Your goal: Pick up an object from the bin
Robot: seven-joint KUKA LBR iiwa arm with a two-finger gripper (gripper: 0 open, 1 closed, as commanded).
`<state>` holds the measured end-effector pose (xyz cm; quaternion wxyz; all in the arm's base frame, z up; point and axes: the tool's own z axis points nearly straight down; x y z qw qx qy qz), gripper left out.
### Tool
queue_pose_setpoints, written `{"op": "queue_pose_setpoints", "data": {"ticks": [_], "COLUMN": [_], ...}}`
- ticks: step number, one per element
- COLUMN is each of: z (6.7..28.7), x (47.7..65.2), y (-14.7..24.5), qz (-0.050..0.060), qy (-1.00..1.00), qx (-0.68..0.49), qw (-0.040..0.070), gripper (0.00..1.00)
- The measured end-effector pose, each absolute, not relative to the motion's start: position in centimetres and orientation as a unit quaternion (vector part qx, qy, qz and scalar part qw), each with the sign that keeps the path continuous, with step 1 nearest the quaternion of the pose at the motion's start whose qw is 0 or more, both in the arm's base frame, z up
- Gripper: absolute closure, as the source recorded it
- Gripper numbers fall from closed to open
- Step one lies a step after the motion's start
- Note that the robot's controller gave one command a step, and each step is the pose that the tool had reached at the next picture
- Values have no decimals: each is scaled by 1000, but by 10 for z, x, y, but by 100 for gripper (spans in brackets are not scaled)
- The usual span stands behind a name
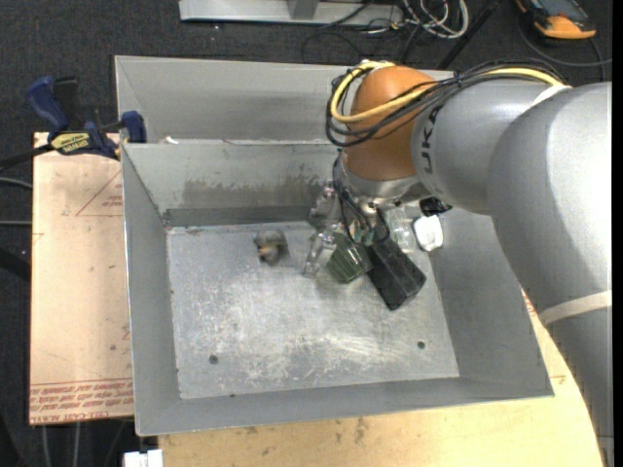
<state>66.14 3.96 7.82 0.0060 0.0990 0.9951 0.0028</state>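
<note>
Scuffed matt grey metal bin, glossy orange cover, smooth silver arm

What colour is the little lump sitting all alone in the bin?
Brownish grey. The little lump shows best in the camera view, near the back wall.

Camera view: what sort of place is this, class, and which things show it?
Probably a robotics lab: a large grey arm reaches into a metal bin, and cables lie loose on the dark floor behind.

The bin holds several things, among them one small brownish lump, one dark green piece, one black block.
</note>
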Motion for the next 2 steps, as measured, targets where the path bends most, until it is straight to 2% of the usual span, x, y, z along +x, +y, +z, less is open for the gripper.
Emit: {"op": "queue_pose_setpoints", "data": {"ticks": [1,2], "z": [85,76], "x": [647,652], "y": [-13,-37], "qz": [2,5], "qy": [994,992], "qx": [107,127], "qw": [0,2], "gripper": [0,100]}}
